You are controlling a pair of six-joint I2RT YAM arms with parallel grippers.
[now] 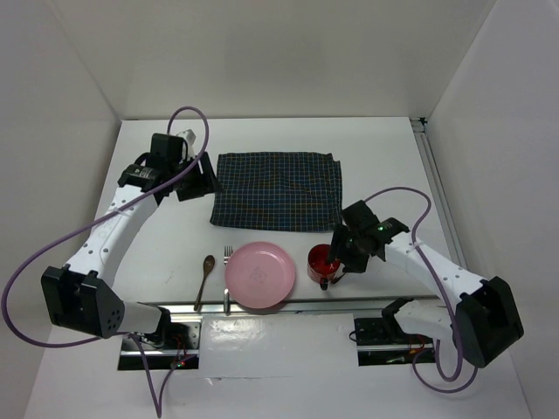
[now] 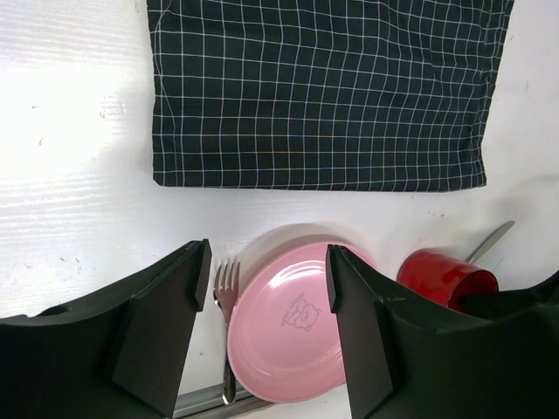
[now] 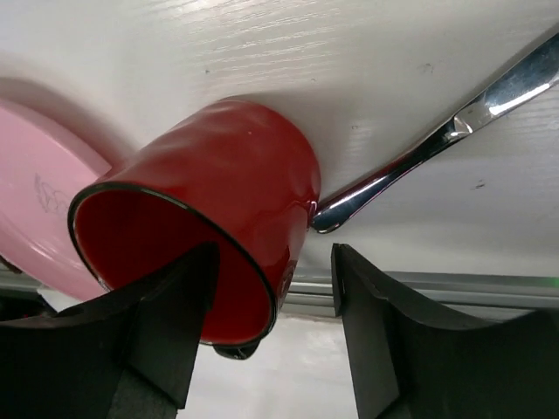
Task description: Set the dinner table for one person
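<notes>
The white dinner table [image 1: 384, 157] holds a dark checked placemat [image 1: 278, 189] at the centre back. A pink plate [image 1: 259, 275] lies at the near edge, with a fork [image 1: 227, 278] and a wooden spoon [image 1: 204, 278] to its left. A red cup [image 1: 320, 262] stands to the plate's right. My right gripper [image 3: 275, 279] is open and straddles the cup [image 3: 227, 166]: one finger inside it, the other outside with a gap. A metal knife [image 3: 454, 131] lies against the cup. My left gripper [image 2: 266, 271] is open and empty, raised near the placemat's left edge [image 1: 199, 182].
A metal rail [image 1: 306, 304] runs along the table's near edge, just below the plate and the cup. White walls close in the left, the back and the right. The right arm's purple cable [image 1: 410, 196] loops above the table.
</notes>
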